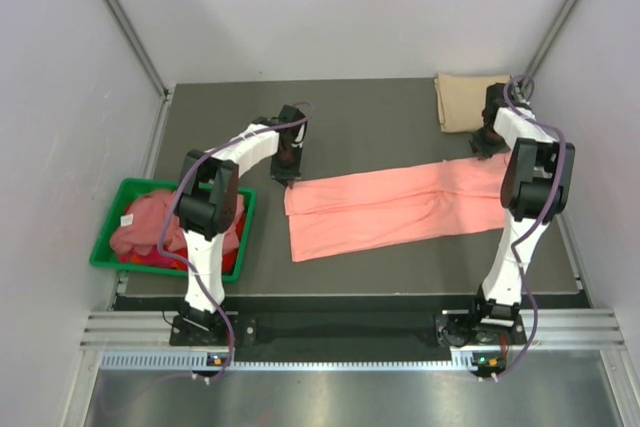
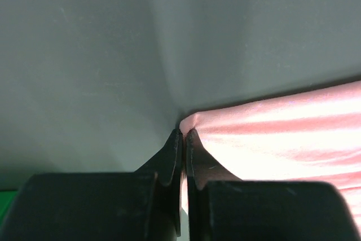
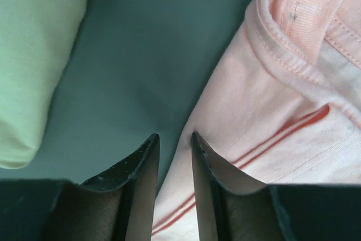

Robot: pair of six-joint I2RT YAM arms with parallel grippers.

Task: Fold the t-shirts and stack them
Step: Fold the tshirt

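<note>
A salmon-pink t-shirt (image 1: pixel 400 207), folded into a long strip, lies across the middle of the table. My left gripper (image 1: pixel 288 177) is at its far left corner. In the left wrist view the gripper (image 2: pixel 183 131) is shut on that corner of the shirt (image 2: pixel 282 134). My right gripper (image 1: pixel 487 145) is at the strip's far right end. In the right wrist view its jaws (image 3: pixel 175 136) stand a little apart, astride the shirt's edge (image 3: pixel 271 100) near the collar. A folded tan-beige t-shirt (image 1: pixel 470 100) lies at the back right and also shows in the right wrist view (image 3: pixel 34 55).
A green plastic bin (image 1: pixel 105 239) at the left edge holds crumpled pink and red shirts (image 1: pixel 150 225). White walls enclose the table on three sides. The arm bases stand at the near edge.
</note>
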